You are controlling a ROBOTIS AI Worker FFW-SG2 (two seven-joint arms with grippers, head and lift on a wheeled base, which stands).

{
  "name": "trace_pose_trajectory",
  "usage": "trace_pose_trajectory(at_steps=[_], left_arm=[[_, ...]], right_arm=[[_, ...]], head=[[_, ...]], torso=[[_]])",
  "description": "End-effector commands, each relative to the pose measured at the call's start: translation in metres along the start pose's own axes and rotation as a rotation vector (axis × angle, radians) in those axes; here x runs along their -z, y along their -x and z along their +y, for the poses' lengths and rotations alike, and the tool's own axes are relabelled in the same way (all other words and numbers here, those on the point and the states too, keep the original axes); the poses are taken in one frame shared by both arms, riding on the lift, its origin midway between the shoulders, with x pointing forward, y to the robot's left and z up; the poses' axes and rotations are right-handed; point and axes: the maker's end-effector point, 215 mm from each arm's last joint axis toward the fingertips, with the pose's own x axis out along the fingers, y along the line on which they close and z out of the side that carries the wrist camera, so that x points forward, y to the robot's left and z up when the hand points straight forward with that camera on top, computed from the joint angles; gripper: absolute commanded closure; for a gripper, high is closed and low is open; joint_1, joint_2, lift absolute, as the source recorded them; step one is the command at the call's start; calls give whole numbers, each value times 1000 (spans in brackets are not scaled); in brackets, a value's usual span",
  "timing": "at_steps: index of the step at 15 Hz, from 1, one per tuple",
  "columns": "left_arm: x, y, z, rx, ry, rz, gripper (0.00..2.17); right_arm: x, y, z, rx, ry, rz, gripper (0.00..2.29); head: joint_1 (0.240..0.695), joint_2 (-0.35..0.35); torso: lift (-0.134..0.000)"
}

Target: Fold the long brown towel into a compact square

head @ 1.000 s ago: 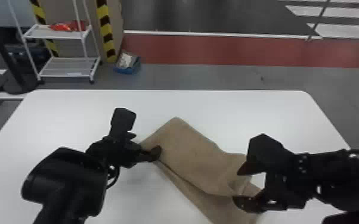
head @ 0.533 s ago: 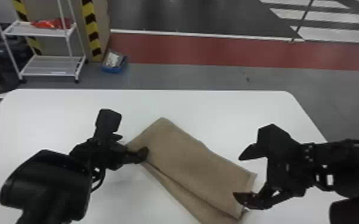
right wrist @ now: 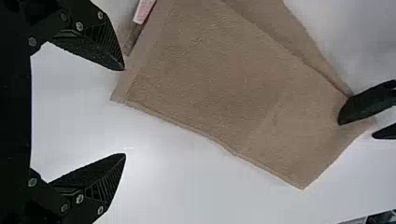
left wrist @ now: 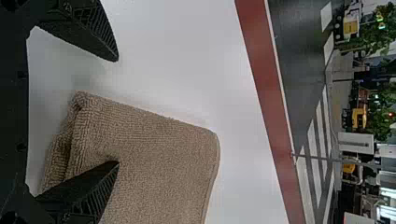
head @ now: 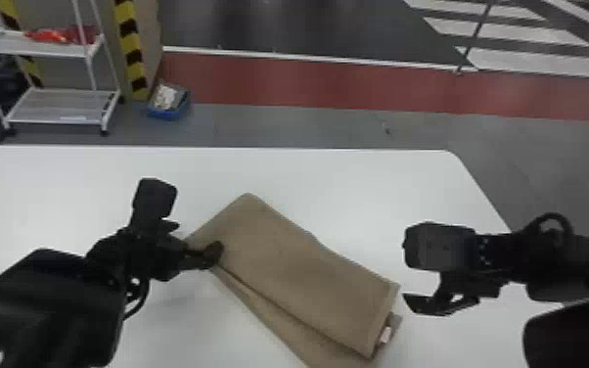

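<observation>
The brown towel (head: 303, 264) lies folded in layers, slanting from mid-table toward the near right, with a lower layer sticking out along its near-left side. A white tag (head: 385, 335) shows at its right end. My left gripper (head: 196, 240) is at the towel's left corner; in the left wrist view that gripper (left wrist: 116, 111) is open, one finger over the towel (left wrist: 163, 163), the other above bare table. Just right of the towel's right end is my right gripper (head: 405, 279). Seen from the right wrist, this gripper (right wrist: 124, 112) is open beside the towel (right wrist: 224, 79), holding nothing.
The white table (head: 337, 191) extends around the towel, its far edge behind both grippers. On the floor beyond stand a white shelf rack (head: 58, 105) and a blue box (head: 169, 105).
The right gripper has come away from the towel's end toward the right, and that end now lies flatter. The left gripper keeps its place at the corner. The head view has shifted.
</observation>
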Motion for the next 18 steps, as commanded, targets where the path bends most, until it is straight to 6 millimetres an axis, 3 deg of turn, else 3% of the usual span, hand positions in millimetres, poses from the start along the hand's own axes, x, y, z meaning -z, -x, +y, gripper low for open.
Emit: trace_pose_trajectory(at_steps=[1, 3, 5, 7, 18], left_arm=[[1, 0, 0, 0, 3, 1, 100], [0, -1, -1, 0, -3, 1, 100], [0, -1, -2, -1, -6, 3, 100], [0, -1, -2, -1, -7, 5, 100], [1, 0, 3, -14, -14, 11, 100]], right_arm=[[10, -1, 4, -6, 17, 31, 286], [-2, 2, 9, -19, 16, 6, 286], [-25, 0, 26, -62, 20, -32, 286], [-36, -5, 47, -113, 22, -41, 286], [-45, -32, 89, -198, 89, -9, 289]], head=[[695, -176], [695, -191], [695, -188], [695, -164], [695, -125]], torso=[[-124], [-124], [-124], [-124], [-124]])
